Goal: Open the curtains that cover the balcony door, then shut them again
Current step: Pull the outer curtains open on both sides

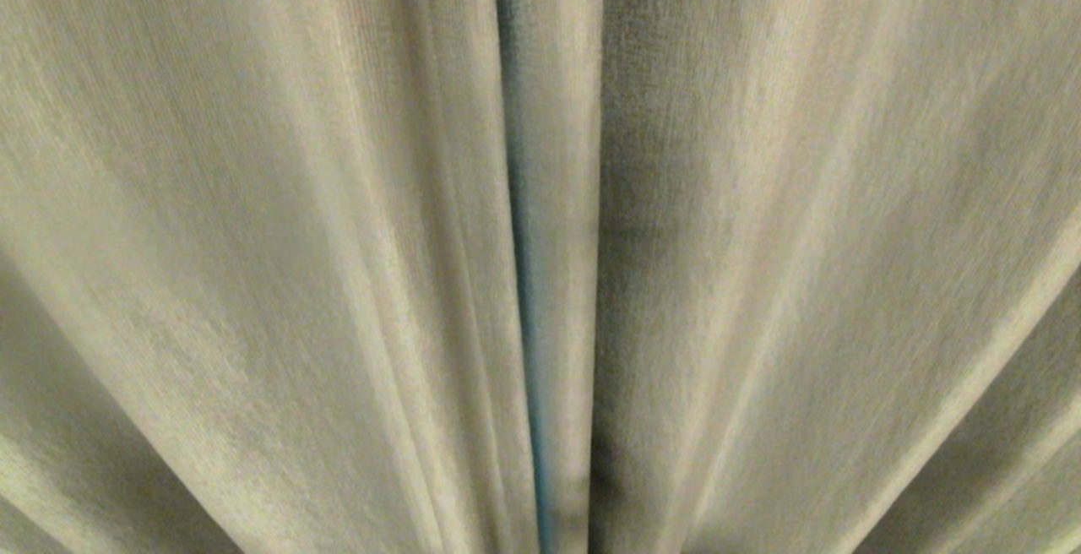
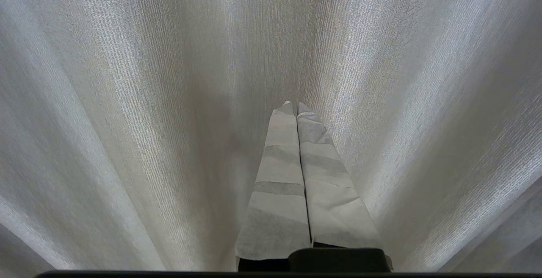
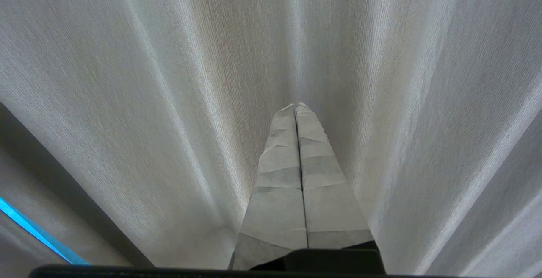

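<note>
Beige-grey, finely ribbed curtains; perhaps blue seam.

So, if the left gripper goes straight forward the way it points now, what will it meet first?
Most likely the curtains: the shut left gripper points into a pleated fold that fills its view. The gap is hard to judge.

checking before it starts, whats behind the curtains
Only a thin blue sliver shows through the gap between the closed curtains. Whatever stands behind is covered.
</note>
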`<state>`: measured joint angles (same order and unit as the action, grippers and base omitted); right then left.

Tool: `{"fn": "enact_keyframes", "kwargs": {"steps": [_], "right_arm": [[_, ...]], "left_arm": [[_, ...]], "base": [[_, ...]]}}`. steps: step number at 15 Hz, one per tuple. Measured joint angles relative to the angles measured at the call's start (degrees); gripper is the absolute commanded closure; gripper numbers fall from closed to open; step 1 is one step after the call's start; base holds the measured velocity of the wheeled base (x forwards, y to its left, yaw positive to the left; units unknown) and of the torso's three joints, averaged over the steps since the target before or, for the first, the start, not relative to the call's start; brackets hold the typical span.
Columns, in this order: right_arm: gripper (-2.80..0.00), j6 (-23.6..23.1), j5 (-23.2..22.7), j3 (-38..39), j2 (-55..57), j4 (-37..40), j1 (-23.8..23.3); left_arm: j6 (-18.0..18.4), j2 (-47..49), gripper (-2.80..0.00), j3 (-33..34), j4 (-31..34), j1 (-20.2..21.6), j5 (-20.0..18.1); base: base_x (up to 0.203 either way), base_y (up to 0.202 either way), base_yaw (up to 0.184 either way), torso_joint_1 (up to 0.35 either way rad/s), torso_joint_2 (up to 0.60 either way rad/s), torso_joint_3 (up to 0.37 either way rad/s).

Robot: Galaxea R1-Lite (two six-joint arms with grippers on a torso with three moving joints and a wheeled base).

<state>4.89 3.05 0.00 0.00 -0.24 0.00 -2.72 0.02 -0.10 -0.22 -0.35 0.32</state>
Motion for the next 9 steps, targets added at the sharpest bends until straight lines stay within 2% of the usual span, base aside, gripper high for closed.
{"fn": "enact_keyframes", "kwargs": {"steps": [9], "right_arm": [[0.0, -1.0, -0.2, 0.0, 0.0, -0.1, 0.0]], "left_arm": [[0.0, 0.0, 0.0, 0.0, 0.0, 0.0, 0.0]], "base": [[0.0, 0.0, 0.0, 0.0, 0.0, 0.0]]}}
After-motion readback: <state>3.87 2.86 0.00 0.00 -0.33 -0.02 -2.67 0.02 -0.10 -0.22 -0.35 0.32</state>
